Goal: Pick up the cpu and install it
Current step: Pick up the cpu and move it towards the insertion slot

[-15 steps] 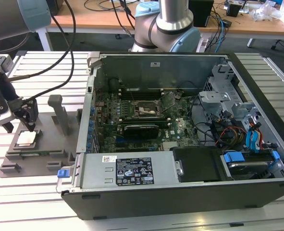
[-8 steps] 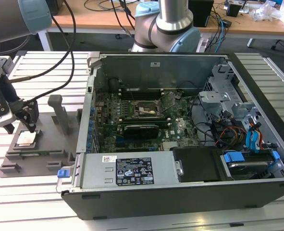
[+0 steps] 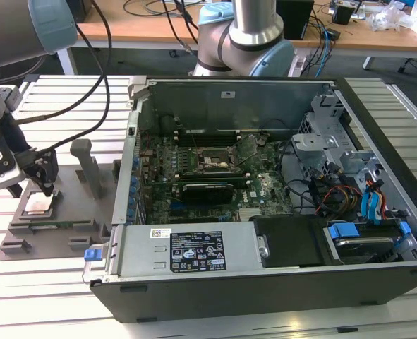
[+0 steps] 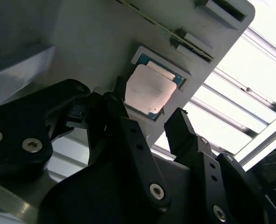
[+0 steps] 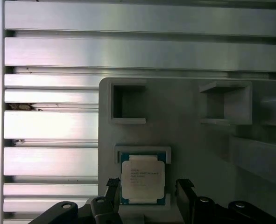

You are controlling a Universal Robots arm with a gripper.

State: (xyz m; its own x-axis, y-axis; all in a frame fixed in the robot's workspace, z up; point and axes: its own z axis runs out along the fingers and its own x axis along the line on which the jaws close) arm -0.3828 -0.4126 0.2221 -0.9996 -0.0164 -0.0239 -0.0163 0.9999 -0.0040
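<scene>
The cpu (image 3: 39, 205) is a small square chip with a silvery-white top. It lies flat in a shallow recess of the grey plastic tray (image 3: 67, 212) at the exterior view's left. My gripper (image 3: 32, 188) hangs just above it, open, one dark finger on each side of the chip. In both wrist views the cpu (image 4: 149, 91) (image 5: 143, 179) sits between the two fingertips (image 4: 177, 123) (image 5: 183, 186) with a gap on either side. The motherboard socket (image 3: 207, 161) lies inside the open computer case, with its metal frame around it.
The open computer case (image 3: 264, 212) fills the middle and the exterior view's right, with drive cages and cables inside. A grey upright post (image 3: 88, 166) stands on the tray between the gripper and the case. A second robot arm's base (image 3: 247, 35) rises behind the case. Slatted aluminium table (image 5: 128, 51) underneath.
</scene>
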